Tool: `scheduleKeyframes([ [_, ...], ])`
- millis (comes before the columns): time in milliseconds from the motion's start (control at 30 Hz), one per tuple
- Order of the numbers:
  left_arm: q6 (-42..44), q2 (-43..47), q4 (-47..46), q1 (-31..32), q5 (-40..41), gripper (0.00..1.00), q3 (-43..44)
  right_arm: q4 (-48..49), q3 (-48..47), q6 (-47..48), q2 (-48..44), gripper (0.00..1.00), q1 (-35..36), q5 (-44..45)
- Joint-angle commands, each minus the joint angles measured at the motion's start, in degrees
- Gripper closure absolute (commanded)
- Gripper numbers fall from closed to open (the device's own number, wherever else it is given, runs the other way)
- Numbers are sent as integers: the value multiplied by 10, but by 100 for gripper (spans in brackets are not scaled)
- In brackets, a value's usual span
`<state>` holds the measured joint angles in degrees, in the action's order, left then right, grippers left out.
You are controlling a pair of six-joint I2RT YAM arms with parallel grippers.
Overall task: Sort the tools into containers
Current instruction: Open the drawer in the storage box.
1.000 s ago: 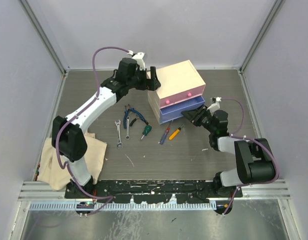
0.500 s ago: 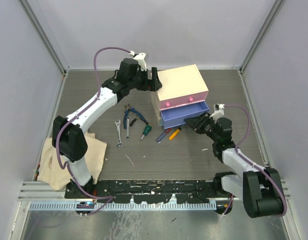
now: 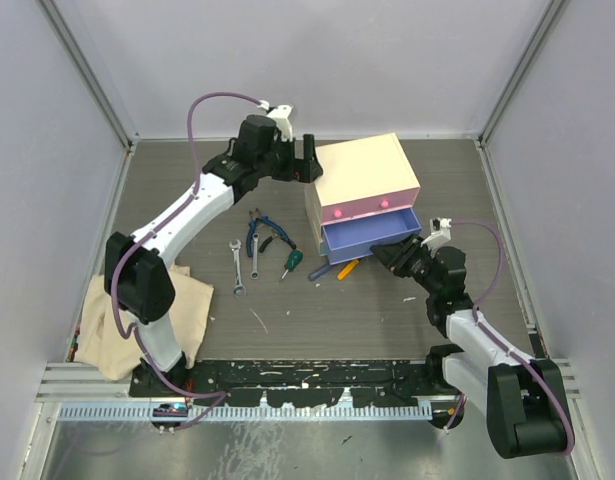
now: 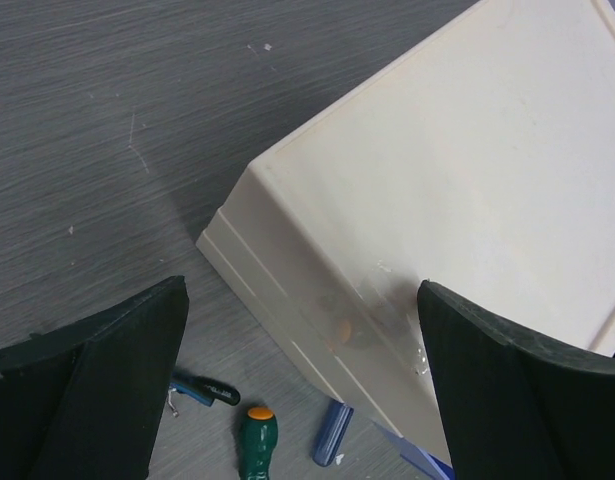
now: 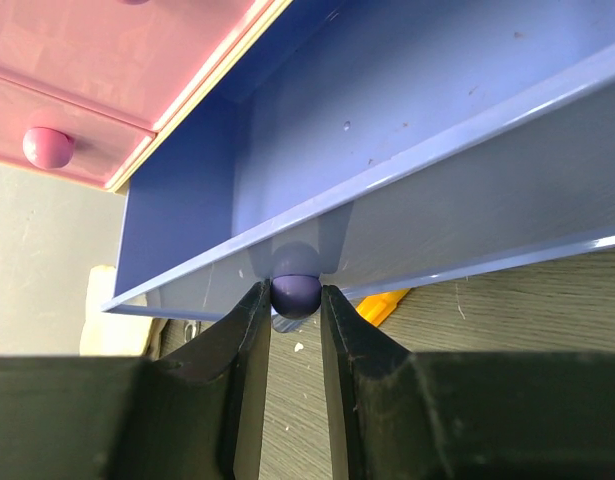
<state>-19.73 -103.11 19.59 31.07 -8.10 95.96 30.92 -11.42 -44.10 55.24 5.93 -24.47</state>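
Observation:
The cream chest (image 3: pixel 362 162) stands at the back centre, with a pink drawer (image 3: pixel 367 207) shut and the purple drawer (image 3: pixel 372 238) below it pulled out. My right gripper (image 3: pixel 390 256) is shut on that drawer's round knob (image 5: pixel 296 292), and the drawer's inside (image 5: pixel 387 120) holds nothing. My left gripper (image 3: pixel 312 160) stands open astride the chest's back left corner (image 4: pixel 287 250). Left of the chest lie two silver wrenches (image 3: pixel 237 266), blue-handled pliers (image 3: pixel 254 232), a small black-orange piece (image 3: pixel 278 240) and a green screwdriver (image 3: pixel 290 262). An orange handle (image 3: pixel 349 268) and a blue-red one (image 3: pixel 320 272) lie partly under the drawer.
A beige cloth (image 3: pixel 137 320) lies at the front left by the left arm's base. A thin pale stick (image 3: pixel 259 320) lies in front of the tools. Grey walls close in both sides and the back.
My right gripper has drawn back toward the near edge with the purple drawer sliding out. The chest turned and shifted a little to the right. My left gripper's jaws widened slightly.

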Motion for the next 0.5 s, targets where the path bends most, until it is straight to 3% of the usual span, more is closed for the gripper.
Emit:
scheduleKeyframes([
  [0, 37, 49, 34, 2, 48, 1, 33, -51, 14, 12, -9, 80, 1, -2],
  [133, 110, 86, 36, 42, 118, 2, 42, -47, 16, 12, -4, 80, 1, -5],
  [300, 231, 79, 54, 140, 181, 2, 61, -49, 12, 14, -5, 80, 1, -2],
  [467, 291, 28, 96, 195, 170, 2, 110, -45, 13, 13, -3, 80, 1, -4],
])
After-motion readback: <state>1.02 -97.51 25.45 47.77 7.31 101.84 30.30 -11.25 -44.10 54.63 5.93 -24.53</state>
